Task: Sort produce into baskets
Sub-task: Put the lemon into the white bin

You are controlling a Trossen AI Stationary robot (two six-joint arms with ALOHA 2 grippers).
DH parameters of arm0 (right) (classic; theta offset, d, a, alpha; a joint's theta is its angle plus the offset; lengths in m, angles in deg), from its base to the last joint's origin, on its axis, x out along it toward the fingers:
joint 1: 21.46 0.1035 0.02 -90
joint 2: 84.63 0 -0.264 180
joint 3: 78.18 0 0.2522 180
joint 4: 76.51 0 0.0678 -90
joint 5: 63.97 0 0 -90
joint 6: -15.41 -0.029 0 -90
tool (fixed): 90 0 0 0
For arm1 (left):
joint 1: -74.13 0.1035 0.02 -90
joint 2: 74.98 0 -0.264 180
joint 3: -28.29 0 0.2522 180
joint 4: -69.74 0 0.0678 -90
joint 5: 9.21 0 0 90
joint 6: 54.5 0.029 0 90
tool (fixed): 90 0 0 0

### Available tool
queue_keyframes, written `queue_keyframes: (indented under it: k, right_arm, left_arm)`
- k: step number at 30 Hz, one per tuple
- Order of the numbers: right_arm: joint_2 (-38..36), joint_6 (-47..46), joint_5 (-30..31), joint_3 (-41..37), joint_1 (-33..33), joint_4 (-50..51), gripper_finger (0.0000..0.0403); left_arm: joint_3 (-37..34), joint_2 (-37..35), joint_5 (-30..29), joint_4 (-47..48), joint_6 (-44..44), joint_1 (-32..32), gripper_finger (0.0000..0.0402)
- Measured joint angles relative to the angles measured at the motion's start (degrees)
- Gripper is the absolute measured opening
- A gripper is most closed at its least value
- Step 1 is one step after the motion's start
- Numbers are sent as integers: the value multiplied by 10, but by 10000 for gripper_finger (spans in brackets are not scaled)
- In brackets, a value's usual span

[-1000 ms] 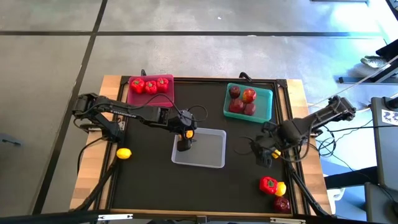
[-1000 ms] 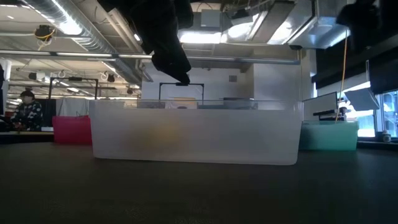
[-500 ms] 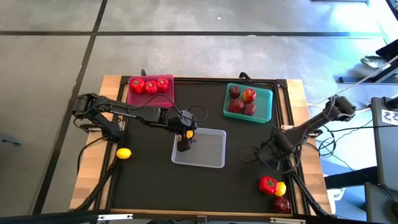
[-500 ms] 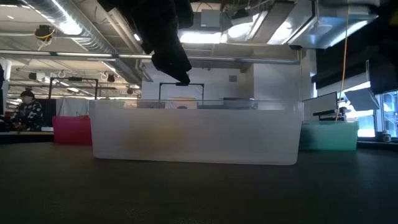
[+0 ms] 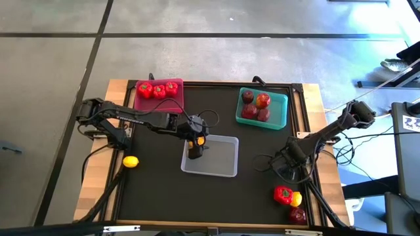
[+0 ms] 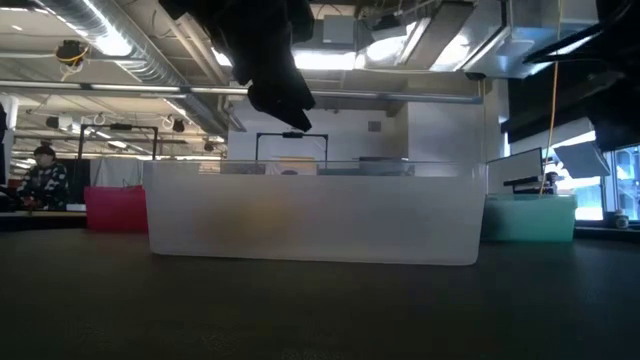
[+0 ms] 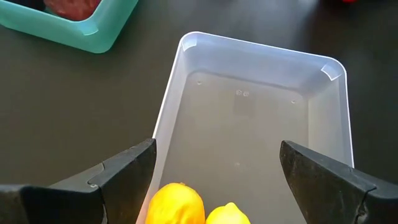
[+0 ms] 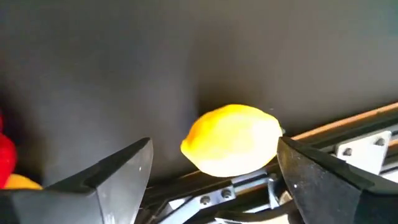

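Since a second ago: right gripper (image 5: 291,172) swung from beside the clear tray (image 5: 225,157) toward the near right corner, closer to the pepper (image 5: 283,193), lemon (image 5: 296,197) and apple (image 5: 297,214) clustered there; jaws spread, empty. Left gripper (image 5: 193,151) unmoved over the clear tray's left end, jaws released, two smooth yellow lemons (image 7: 176,204) below it inside the tray. Glossy peppers in the pink tray (image 5: 140,103), dark apples in the teal tray (image 5: 282,103). Another lemon (image 5: 130,161) on the black mat near its left edge.
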Motion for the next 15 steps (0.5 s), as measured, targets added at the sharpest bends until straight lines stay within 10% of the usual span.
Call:
queue_keyframes:
  k: [15]
  right_arm:
    - [145, 5, -25, -23, -7, -25, 341]
  left_arm:
    - [0, 0, 0, -3, 2, 0, 337]
